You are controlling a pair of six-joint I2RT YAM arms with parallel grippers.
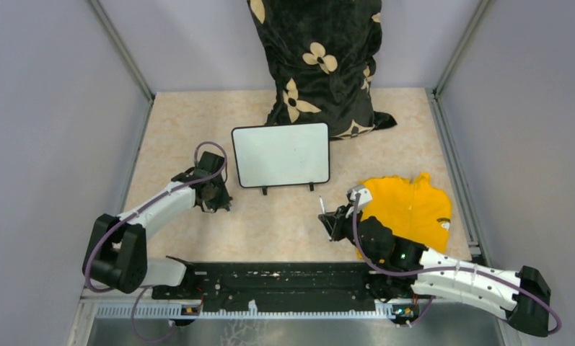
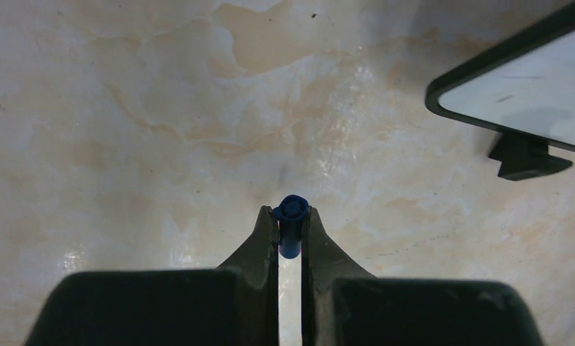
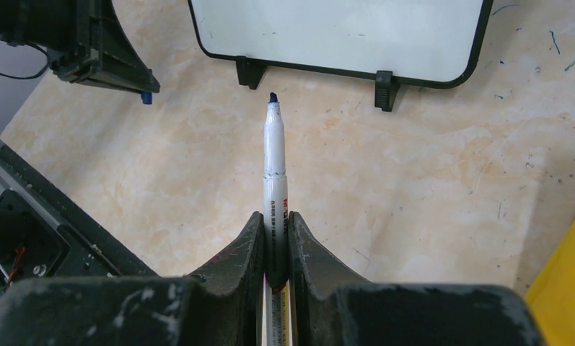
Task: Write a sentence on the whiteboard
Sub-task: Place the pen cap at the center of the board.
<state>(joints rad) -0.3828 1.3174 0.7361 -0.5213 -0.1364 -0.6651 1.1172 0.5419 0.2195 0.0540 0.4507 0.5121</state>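
The whiteboard (image 1: 281, 153) stands on small black feet in the middle of the table. Its white face is blank, and the sentence is not in view. My right gripper (image 3: 275, 216) is shut on a white marker (image 3: 273, 158), whose uncapped blue tip points at the board's lower edge (image 3: 342, 32) from a short way off. In the top view this gripper (image 1: 330, 218) is just in front of the board's near right corner. My left gripper (image 2: 291, 210) is shut on a small blue cap (image 2: 291, 220), low over the table left of the board (image 2: 529, 94).
A yellow cloth (image 1: 410, 209) lies to the right, close behind my right gripper. A black cushion with cream flowers (image 1: 320, 65) leans behind the board. Grey walls enclose the table on three sides. The left gripper (image 3: 100, 47) shows in the right wrist view.
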